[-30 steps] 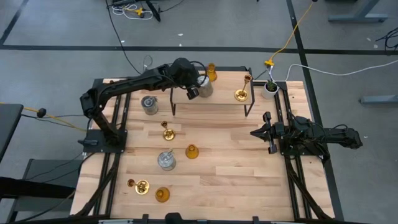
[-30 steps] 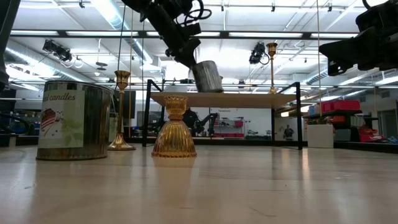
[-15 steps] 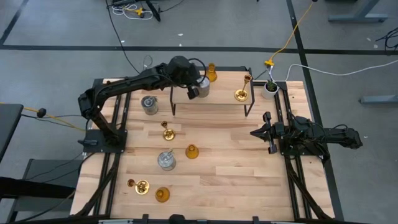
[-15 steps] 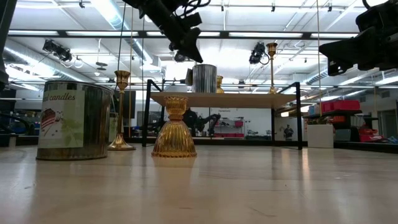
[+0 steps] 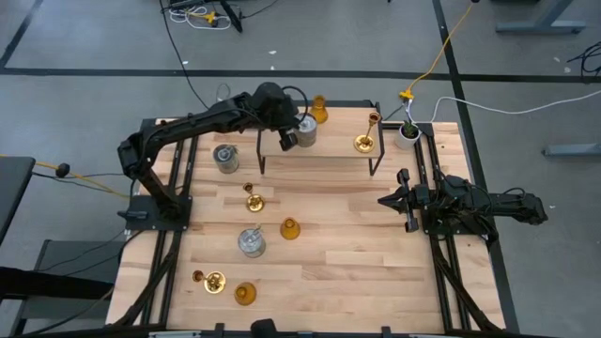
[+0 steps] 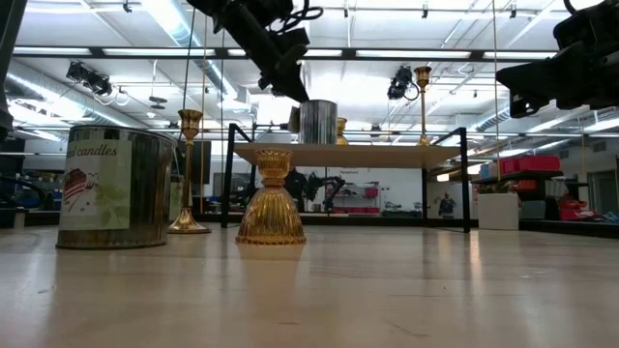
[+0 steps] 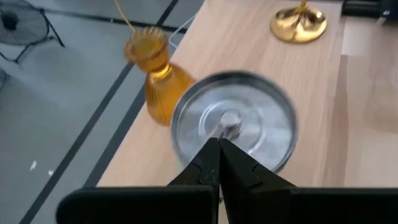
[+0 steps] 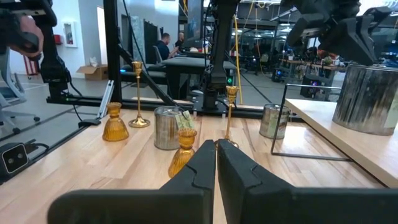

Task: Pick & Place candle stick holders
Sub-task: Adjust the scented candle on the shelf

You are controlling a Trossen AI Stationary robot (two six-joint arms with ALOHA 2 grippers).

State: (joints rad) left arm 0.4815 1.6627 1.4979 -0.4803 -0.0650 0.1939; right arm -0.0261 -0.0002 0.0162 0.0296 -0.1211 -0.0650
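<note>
A silvery cylinder holder [image 5: 307, 128] stands upright on the raised wooden shelf [image 5: 324, 152] at the table's far side, beside an amber holder [image 5: 319, 111] and a brass holder [image 5: 364, 142]. My left gripper [image 7: 219, 147] is shut and slants down just over the cylinder's [image 6: 317, 121] top. On the table below stand two silvery cylinders [image 5: 225, 158] [image 5: 251, 242], two brass holders [image 5: 252, 199] [image 5: 214, 280] and two amber ones [image 5: 290, 228] [image 5: 245, 294]. My right gripper [image 5: 385, 200] waits shut at the table's right side. My left gripper holds its shut fingertips [image 6: 296, 92] right by the small knob in the middle of the silvery cylinder's top, slanting down from above. I cannot tell whether they touch it. The cylinder stands upright on its base on the shelf.
A small white pot with a green plant [image 5: 408, 133] stands at the far right corner, next to the shelf. The shelf rests on thin black legs [image 5: 260, 160]. Bare wood lies between the shelf and the right arm.
The silvery cylinder, tilted under my left gripper's fingers a second ago, has come upright on the shelf. My left gripper has tipped but kept its height, staying shut.
</note>
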